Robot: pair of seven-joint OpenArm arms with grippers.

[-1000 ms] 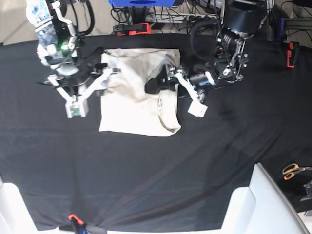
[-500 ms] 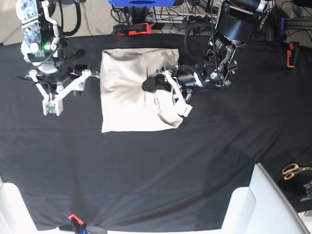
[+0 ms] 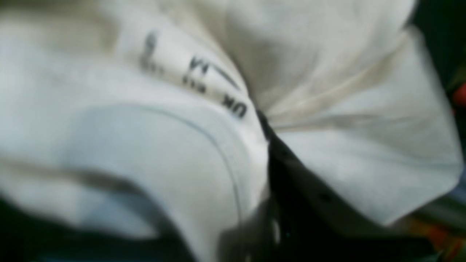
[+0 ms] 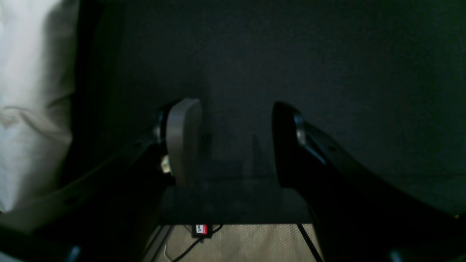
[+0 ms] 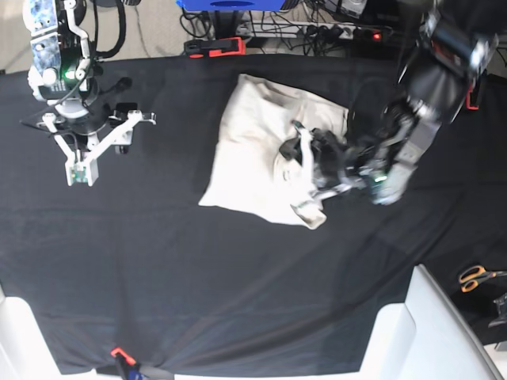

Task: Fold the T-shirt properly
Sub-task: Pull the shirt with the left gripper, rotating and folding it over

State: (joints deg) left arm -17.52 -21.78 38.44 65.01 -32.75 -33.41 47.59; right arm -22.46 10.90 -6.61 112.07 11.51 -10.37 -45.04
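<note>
The cream T-shirt (image 5: 253, 131) lies folded and skewed on the black cloth (image 5: 198, 261), right of centre in the base view. My left gripper (image 5: 299, 152) is shut on the shirt's right part, where the fabric bunches up. In the left wrist view the T-shirt (image 3: 346, 145) fills the frame, blurred, with a printed size label (image 3: 204, 83) and one dark finger (image 3: 291, 174) pressed into a fold. My right gripper (image 5: 123, 96) stands open at the far left, apart from the shirt. Its fingers (image 4: 182, 138) hold nothing over bare cloth, and the T-shirt (image 4: 29, 109) shows at the left edge.
Orange-handled scissors (image 5: 474, 277) lie at the right edge. Red clamps (image 5: 214, 47) (image 5: 473, 91) grip the cloth at the back and right. White panels (image 5: 420, 332) rise at the front corners. A blue box (image 5: 230, 4) and cables sit behind the table.
My left gripper has shut on the shirt and dragged it right and forward, so the square fold now sits skewed. The left arm swung outward. My right gripper has moved a little left, away from the shirt.
</note>
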